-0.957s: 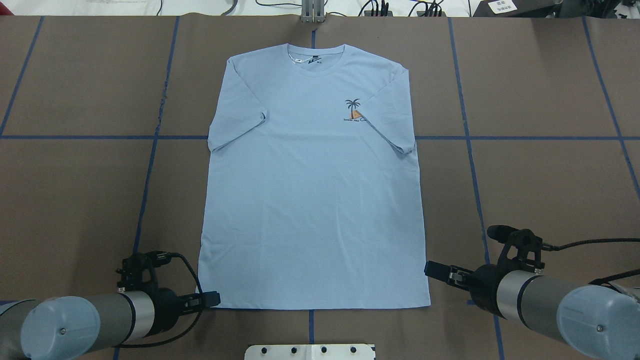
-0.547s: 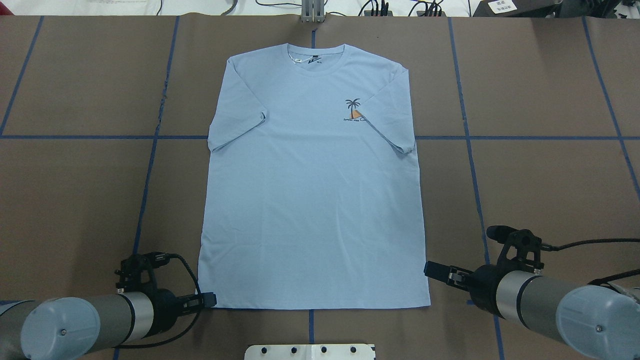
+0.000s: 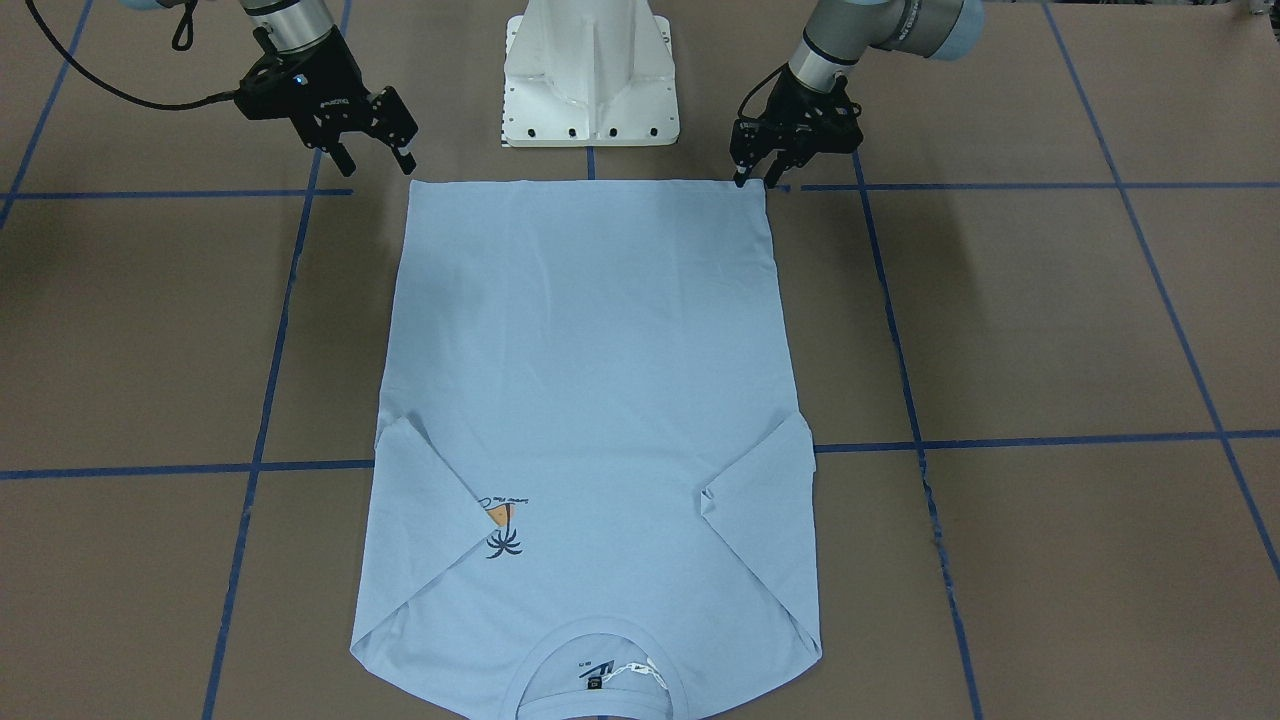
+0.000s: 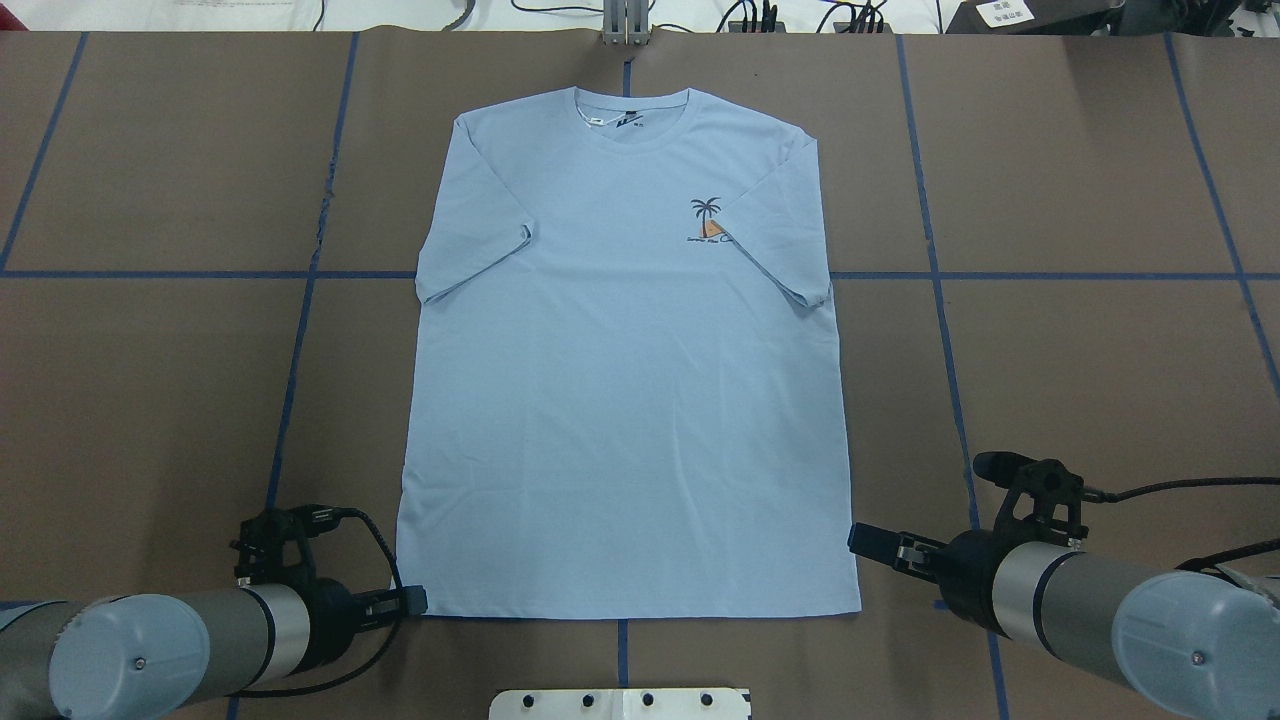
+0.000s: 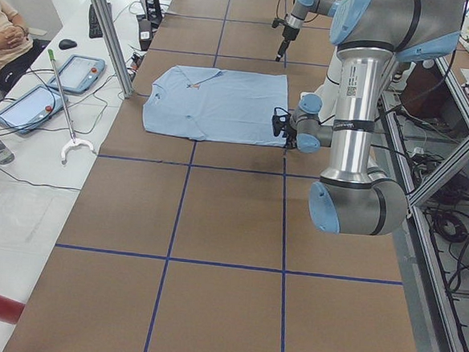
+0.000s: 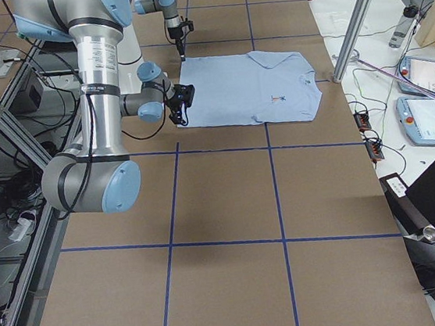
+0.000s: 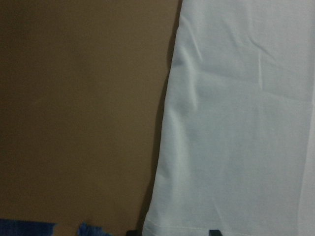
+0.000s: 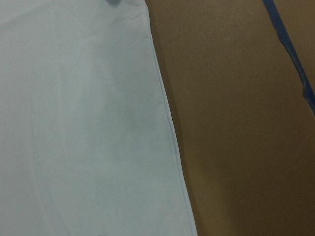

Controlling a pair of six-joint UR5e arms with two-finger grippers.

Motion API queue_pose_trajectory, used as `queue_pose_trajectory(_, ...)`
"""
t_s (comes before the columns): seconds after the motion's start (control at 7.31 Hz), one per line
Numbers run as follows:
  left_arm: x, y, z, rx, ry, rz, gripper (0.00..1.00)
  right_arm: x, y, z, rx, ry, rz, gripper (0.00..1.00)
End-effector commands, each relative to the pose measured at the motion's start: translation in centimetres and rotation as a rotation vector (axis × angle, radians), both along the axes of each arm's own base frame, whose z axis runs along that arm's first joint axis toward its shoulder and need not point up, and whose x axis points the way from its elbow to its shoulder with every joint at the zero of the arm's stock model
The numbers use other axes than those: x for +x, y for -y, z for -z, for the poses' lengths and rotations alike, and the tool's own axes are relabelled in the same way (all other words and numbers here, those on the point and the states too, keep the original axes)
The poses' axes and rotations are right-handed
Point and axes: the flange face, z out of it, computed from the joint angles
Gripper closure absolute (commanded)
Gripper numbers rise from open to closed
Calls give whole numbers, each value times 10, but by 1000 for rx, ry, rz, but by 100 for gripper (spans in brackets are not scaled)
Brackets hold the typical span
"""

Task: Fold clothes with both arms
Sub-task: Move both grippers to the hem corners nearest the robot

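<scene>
The pale blue T-shirt point(image 4: 620, 400) lies flat on the brown table, its collar point(image 4: 632, 110) at the far side and its palm-tree print point(image 4: 708, 222) on the chest. Both sleeves are tucked in over the body. My left gripper point(image 4: 415, 600) is open and low at the hem's left corner point(image 3: 755, 182). The left wrist view shows the shirt point(image 7: 236, 123) with a dark fingertip on each side of that corner. My right gripper point(image 4: 858, 540) is open and empty, just off the shirt's right edge near the hem point(image 3: 375, 158). The right wrist view shows that edge point(image 8: 74, 123).
The white pedestal base point(image 3: 590, 80) stands just behind the hem. Blue tape lines point(image 4: 300, 330) cross the brown table cover. A metal post point(image 4: 625, 25) and cables lie beyond the collar. A side bench with tablets point(image 5: 79, 72) and a seated person point(image 5: 3, 31) is past the far edge.
My left gripper has closed slightly at the hem's corner. The right arm and the shirt have not moved.
</scene>
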Motion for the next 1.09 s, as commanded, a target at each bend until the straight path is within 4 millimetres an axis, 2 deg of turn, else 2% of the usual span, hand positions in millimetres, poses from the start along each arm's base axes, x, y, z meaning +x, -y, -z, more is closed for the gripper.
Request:
queue_pose_trajectory(0.0,2,-1,0,-1,1,-2,51,0,0,-1,0,-1,0,0)
queue_pose_trajectory(0.27,4,-2,-1,-2,18,-5,74,-1,0,-1,0,-3,0,0)
queue_pose_trajectory(0.41,4,-3,-1,-3,24,-7,94,-2,-2,-3,-1,-6,5,0)
queue_pose_trajectory(0.55,3,-3,4,-2,15,-7,100,-6,-4,-5,-6,-9,11,2)
queue_pose_trajectory(0.68,1,-4,12,-3,-2,-12,100,-8,-8,-6,-88,11,-31,8)
queue_pose_trajectory(0.82,-6,-4,24,0,-26,-11,100,-16,-17,-11,-155,-20,-79,15)
queue_pose_trajectory(0.96,-7,-5,28,1,-34,-12,100,-33,-25,-3,-158,-35,-134,19)
